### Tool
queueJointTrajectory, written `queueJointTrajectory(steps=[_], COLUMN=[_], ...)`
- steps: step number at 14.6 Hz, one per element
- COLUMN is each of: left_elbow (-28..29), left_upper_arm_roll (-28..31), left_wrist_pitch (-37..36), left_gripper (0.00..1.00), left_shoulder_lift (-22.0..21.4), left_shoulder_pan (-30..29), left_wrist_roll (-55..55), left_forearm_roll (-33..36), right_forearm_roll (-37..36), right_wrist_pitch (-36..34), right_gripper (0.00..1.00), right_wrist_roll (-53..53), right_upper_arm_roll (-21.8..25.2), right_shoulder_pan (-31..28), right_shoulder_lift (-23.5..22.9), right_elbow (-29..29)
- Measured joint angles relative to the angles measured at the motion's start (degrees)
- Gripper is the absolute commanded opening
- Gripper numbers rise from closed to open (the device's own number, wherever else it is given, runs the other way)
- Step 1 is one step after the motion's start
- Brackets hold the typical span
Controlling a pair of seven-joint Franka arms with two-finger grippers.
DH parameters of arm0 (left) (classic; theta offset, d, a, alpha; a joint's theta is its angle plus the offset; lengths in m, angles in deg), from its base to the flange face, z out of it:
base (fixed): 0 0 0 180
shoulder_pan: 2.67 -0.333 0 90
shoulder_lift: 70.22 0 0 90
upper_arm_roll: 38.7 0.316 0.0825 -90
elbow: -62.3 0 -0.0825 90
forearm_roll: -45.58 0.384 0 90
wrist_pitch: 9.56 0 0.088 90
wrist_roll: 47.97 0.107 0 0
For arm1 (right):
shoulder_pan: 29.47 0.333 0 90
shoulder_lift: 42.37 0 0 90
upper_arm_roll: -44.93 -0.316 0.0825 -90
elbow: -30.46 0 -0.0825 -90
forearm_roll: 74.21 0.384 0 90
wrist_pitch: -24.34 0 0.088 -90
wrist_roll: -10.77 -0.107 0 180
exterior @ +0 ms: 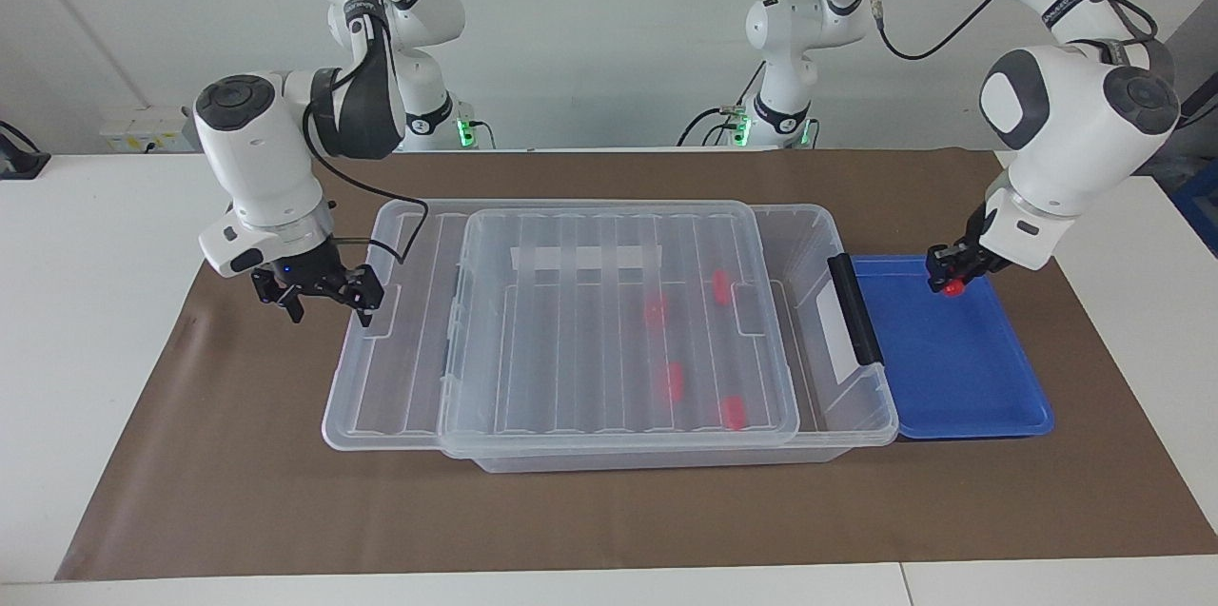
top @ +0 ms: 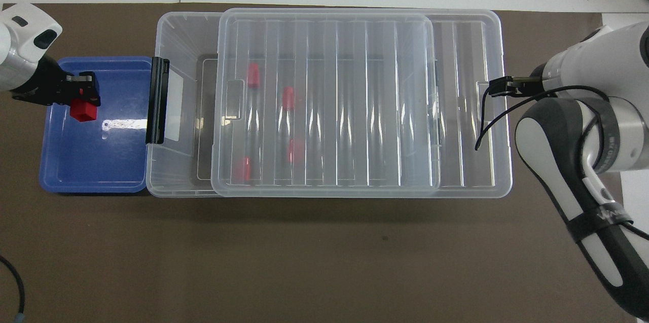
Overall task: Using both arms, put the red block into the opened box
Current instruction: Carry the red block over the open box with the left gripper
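Observation:
My left gripper (exterior: 952,275) is shut on a small red block (exterior: 952,286) and holds it up in the air over the blue tray (exterior: 961,378). From overhead the red block (top: 81,110) hangs below the left gripper (top: 83,91). The clear box (exterior: 809,235) lies mid-table. Its ribbed lid (exterior: 571,349) is slid toward the right arm's end, leaving a gap by the black handle (exterior: 854,309). My right gripper (exterior: 325,302) is open at the lid's end, one finger inside the rim by the latch tab. Several red blocks (exterior: 673,381) show through the lid.
The blue tray (top: 96,160) touches the box's handle end, toward the left arm's end of the table. A brown mat (exterior: 609,511) covers the table under everything. A black cable hangs from the right arm over the lid's end.

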Motion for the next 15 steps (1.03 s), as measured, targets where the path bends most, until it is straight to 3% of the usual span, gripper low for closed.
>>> queueJointTrajectory(steps=[5,15], left_elbow=[-1.97,-2.04], left_upper_arm_roll=[-0.83,-0.73], left_wrist_pitch=[-2.61,-2.71], left_gripper=[0.0,0.0], left_shoulder_lift=[-0.16,-0.17], left_shoulder_pan=[3.86,3.82], left_wrist_roll=[-10.01,-10.9], left_forearm_roll=[-0.99,-1.26], right_forearm_roll=[-2.84,-5.09], right_wrist_pitch=[-0.43,-1.49], right_gripper=[1.0,1.0], right_wrist_roll=[0.02,2.3], right_upper_arm_roll=[0.1,0.27], right_shoulder_pan=[-1.38,-4.0], right_shoulder_lift=[0.0,0.1], right_elbow=[0.0,0.13])
